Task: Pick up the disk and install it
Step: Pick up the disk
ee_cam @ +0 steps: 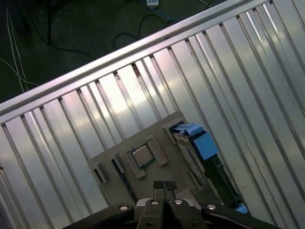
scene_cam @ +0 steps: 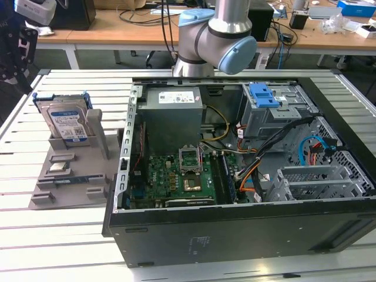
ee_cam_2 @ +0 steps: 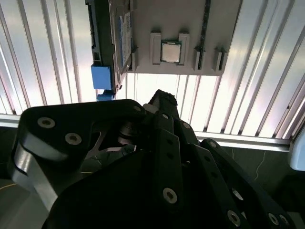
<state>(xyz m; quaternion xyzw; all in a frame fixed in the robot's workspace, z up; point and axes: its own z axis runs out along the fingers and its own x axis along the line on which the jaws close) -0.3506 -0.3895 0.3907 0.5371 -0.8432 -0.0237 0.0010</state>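
The disk (scene_cam: 67,120), a silver drive with a white-and-blue label in blue rails, stands upright in a slot at the back of the grey holder (scene_cam: 88,170) on the exterior view's left. Both wrist views see the disk (ee_cam_2: 121,38) (ee_cam: 195,150) edge-on from above, blue rail ends showing. My gripper (ee_cam: 163,186) hangs high over the holder, close to the disk but apart from it. Its fingertips are pressed together with nothing between them. In the second wrist view the gripper (ee_cam_2: 162,98) points toward the holder's edge.
A small square processor chip (scene_cam: 57,166) (ee_cam_2: 170,51) (ee_cam: 143,156) lies in a pocket of the holder. The open computer case (scene_cam: 235,235) fills the slatted table's middle and right, with a bare blue bracket (scene_cam: 262,95) on its drive cage. The arm's base (scene_cam: 217,35) stands behind the case.
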